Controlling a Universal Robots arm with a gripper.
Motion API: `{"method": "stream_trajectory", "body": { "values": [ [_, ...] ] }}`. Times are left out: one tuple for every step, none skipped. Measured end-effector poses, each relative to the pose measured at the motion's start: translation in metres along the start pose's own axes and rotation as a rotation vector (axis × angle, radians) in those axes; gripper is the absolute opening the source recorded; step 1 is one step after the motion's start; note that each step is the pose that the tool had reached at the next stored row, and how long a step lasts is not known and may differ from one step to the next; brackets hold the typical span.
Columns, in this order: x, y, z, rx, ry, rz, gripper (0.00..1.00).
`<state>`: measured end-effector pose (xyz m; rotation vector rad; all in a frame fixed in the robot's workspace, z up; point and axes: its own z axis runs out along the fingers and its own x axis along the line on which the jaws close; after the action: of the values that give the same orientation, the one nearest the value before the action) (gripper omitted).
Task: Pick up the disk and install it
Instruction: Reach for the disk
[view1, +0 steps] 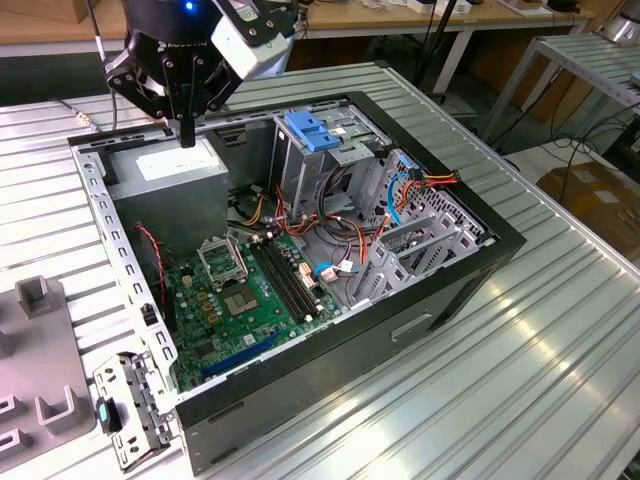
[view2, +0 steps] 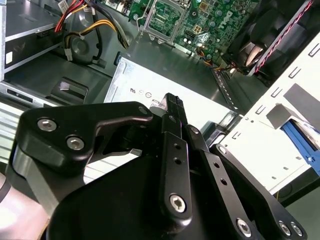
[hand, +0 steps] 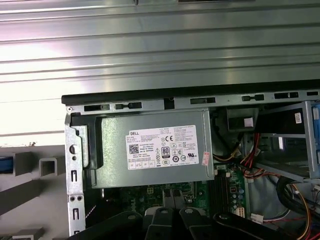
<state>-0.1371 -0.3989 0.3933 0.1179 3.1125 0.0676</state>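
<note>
disk (view2: 302, 146): judged by blue carrier edge, lies outside the computer case (view1: 420, 300), beyond the rear wall (view2: 260, 125), fixture (view1: 40, 300) side; long axis unclear | gripper (view1: 187, 138): over the power supply (view1: 175, 168), nearer the case interior, pointing straight down | fingers (view2: 173, 107): closed together, holding nothing

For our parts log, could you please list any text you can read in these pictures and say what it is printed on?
White label on the power supply unit: "DELL"; the fine print is too small to read.
Green motherboard: markings too small to read.
Nothing else carries legible text.
</note>
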Motion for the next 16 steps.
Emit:
{"method": "stream_trajectory", "body": {
  "values": [
    [0.0003, 0.0, 0.0, 0.0, -0.0001, 0.0, 0.11],
    [0.0007, 0.0, 0.0, 0.0, -0.0001, 0.0, 0.11],
    [0.001, -0.0001, 0.0, 0.0, -0.0001, 0.0, 0.11],
    [0.0013, -0.0001, 0.0, 0.0, -0.0001, 0.0, 0.11],
    [0.0015, -0.0001, 0.0, -0.0001, -0.0001, 0.0, 0.11],
    [0.0019, -0.0002, -0.0001, 0.0, 0.0, 0.0, 0.11],
    [0.0022, -0.0002, -0.0001, 0.0, 0.0, 0.0, 0.11],
    [0.0026, -0.0002, -0.0001, 0.0, 0.0, 0.0, 0.11],
    [0.0028, -0.0002, -0.0001, 0.0, 0.0, 0.0, 0.11],
    [0.0032, -0.0002, -0.0001, 0.0, 0.0, 0.0, 0.11],
    [0.0035, -0.0003, -0.0001, -0.0001, -0.0001, 0.0, 0.11],
    [0.0038, -0.0003, -0.0001, 0.0, 0.0, 0.0, 0.11],
    [0.0041, -0.0003, -0.0001, -0.0001, 0.0, 0.0, 0.11],
    [0.0046, -0.0003, -0.0001, 0.0, -0.0001, 0.0, 0.11],
    [0.005, -0.0004, -0.0001, 0.0, 0.0, 0.0, 0.11],
    [0.0053, -0.0004, -0.0001, 0.0, 0.0, 0.0, 0.11]
  ]
}}
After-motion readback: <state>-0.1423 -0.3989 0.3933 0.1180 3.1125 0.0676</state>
